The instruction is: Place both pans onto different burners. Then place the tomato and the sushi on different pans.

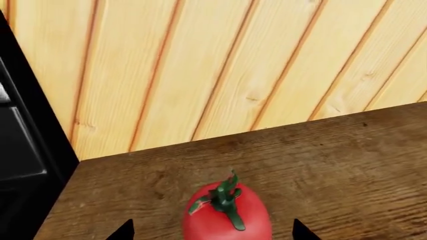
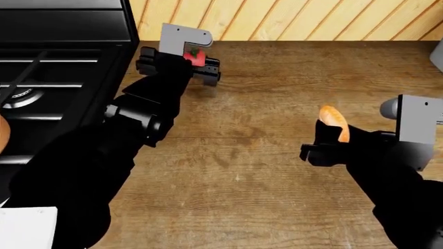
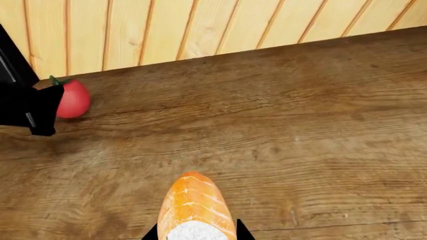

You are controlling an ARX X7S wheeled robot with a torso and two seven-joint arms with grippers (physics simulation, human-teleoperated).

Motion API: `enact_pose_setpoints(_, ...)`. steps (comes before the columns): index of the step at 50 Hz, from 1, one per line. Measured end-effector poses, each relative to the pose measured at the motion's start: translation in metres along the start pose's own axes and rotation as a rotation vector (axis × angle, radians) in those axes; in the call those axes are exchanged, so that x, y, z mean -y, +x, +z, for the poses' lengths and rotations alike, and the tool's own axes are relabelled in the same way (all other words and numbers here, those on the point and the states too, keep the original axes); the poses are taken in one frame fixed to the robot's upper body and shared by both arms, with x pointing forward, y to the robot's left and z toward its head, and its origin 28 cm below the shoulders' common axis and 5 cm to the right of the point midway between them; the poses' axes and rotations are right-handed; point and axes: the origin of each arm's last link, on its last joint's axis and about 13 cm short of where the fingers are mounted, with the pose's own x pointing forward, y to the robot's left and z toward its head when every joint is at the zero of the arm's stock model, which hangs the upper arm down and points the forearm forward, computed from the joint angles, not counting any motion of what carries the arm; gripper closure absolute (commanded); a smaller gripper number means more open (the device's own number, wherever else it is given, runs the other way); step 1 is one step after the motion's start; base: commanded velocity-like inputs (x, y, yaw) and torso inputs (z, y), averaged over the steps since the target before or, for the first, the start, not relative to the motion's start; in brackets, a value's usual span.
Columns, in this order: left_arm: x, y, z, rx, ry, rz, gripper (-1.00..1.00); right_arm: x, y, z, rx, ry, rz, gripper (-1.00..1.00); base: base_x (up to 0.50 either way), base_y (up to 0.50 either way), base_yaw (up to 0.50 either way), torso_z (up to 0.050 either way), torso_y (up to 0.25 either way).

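Start with the big black stove (image 2: pixel 62 62) at the left of the head view: its grate bars (image 2: pixel 41 85) and one silvery burner (image 2: pixel 21 97) show, and a sliver of orange at the very edge (image 2: pixel 3 136) may be the saucepan (too little shows to be sure). The brown wooden counter (image 2: pixel 277 104) runs beside it, up to the plank wall (image 1: pixel 233 65). Your left gripper (image 2: pixel 196 66) is at the back of the counter, close to the stove, with its fingers spread on both sides of the tomato (image 1: pixel 227 217). Whether they are squeezing it yet, you cannot tell, so press gently until the round tomato cannot roll out, then lift straight up. Your right gripper (image 3: pixel 195 235) is out on the open counter, well apart from the left one, with its fingers tight against the rice end of the sushi (image 3: pixel 193 205), so it looks held. Keep the sushi level so the salmon does not slip. Carry each one to its own pan, lifting high enough to clear the grate and the pan's rim.
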Motion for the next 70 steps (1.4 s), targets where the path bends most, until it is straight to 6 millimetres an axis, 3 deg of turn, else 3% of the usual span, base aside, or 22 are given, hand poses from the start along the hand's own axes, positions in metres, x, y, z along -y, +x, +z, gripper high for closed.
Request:
enact_pose_setpoints(12, 0.0, 0.001, 0.0, 0.035, -0.002, -0.02, -1.0, 0.0, 0.002, -0.003, -0.009, 0.009, 0.005, 1.0, 0.0, 0.0, 0.0, 0.014, -0.245)
enact_pose_setpoints(20, -0.001, 0.001, 0.002, 0.059, -0.014, -0.025, -1.0, 0.0, 0.002, -0.005, -0.015, 0.015, 0.01, 1.0, 0.0, 0.0, 0.0, 0.001, -0.009)
enact_pose_setpoints(21, -0.001, 0.001, 0.002, 0.062, -0.013, -0.024, 1.0, -0.001, 0.002, -0.005, -0.016, 0.015, 0.01, 1.0, 0.0, 0.0, 0.0, 0.0, 0.0)
enact_pose_setpoints(40, -0.005, 0.002, 0.0, 0.103, -0.024, 0.0, 1.0, -0.001, 0.001, -0.01, -0.023, 0.029, 0.018, 1.0, 0.0, 0.0, 0.0, 0.0, 0.0)
enact_pose_setpoints(51, -0.008, -0.001, 0.013, 0.133, -0.01, -0.017, 1.0, -0.002, 0.001, -0.011, -0.023, 0.03, 0.022, 1.0, 0.0, 0.0, 0.0, 0.0, 0.0)
enact_pose_setpoints(59, -0.008, -0.027, 0.022, 0.148, 0.015, -0.076, 1.0, -0.004, 0.0, -0.009, -0.017, 0.027, 0.028, 1.0, 0.0, 0.0, 0.0, 0.0, 0.0)
enact_pose_setpoints(70, -0.017, -0.091, 0.018, 0.162, 0.035, -0.134, 1.0, -0.005, -0.002, -0.007, -0.003, 0.021, 0.032, 1.0, 0.0, 0.0, 0.0, 0.0, 0.0)
